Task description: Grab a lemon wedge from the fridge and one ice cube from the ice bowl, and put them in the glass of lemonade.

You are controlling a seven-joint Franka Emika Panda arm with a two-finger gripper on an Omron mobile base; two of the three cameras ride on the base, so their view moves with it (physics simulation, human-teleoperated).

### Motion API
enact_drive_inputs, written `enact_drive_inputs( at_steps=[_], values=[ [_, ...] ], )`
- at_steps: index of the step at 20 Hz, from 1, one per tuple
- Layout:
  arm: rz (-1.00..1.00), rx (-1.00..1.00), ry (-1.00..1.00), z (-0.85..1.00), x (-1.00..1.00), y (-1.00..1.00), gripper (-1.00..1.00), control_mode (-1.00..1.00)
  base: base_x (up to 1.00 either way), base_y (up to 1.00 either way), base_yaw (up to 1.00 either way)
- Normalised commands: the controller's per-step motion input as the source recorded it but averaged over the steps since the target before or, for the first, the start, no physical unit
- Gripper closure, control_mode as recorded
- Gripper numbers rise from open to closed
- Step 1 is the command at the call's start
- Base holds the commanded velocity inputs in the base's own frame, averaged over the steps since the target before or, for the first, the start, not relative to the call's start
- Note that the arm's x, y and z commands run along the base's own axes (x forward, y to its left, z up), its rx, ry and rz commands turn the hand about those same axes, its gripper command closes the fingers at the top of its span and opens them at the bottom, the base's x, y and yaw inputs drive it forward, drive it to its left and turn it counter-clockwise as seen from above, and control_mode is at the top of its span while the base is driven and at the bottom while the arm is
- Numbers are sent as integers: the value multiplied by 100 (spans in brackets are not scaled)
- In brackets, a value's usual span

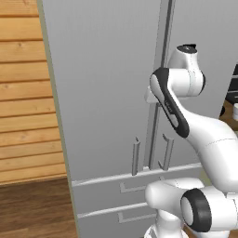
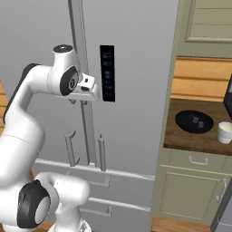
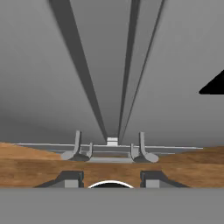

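Two grey doors of the fridge (image 1: 107, 93) stand closed, their vertical bar handles (image 1: 135, 157) flanking the centre seam above two drawers. The white arm reaches up in front of that seam, its hand close against the upper part of the doors beside a dark panel (image 2: 107, 73) on the right door. Seen from the hand, the gripper (image 3: 111, 178) looks down along the seam toward the handles' lower ends and the wood floor (image 3: 35, 164); its two dark fingertips (image 3: 70, 178) stand apart with a clear gap between them and nothing held.

Right of the fridge, a wooden counter (image 2: 181, 136) sits over beige-green cabinets. The black ice bowl (image 2: 194, 121) rests near the counter's middle, with two small pale ice cubes (image 2: 197, 121) lying inside it. The glass (image 2: 225, 132) of lemonade stands just beside the bowl, toward the counter's right front edge, close to but apart from the bowl's rim. Bowl and glass are well apart from the gripper.

Plank walling (image 1: 23, 93) runs along the fridge's left side in the left base view.
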Motion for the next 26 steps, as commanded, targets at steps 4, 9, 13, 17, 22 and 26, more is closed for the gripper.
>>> enact_drive_inputs(
  at_steps=[4,9,13,17,22,26],
  values=[
    [-3,0,2,0,-32,-3,-100,-100,0,0,0],
    [-3,0,2,-1,-59,-15,-100,-100,0,0,0],
    [-3,0,2,-10,-40,-13,-100,-100,0,0,0],
    [-1,0,3,-12,-20,-8,-100,-100,0,0,0],
    [0,0,2,-6,-3,-3,-100,-100,0,0,0],
    [0,0,0,0,0,0,-100,-100,0,0,0]
  ],
)
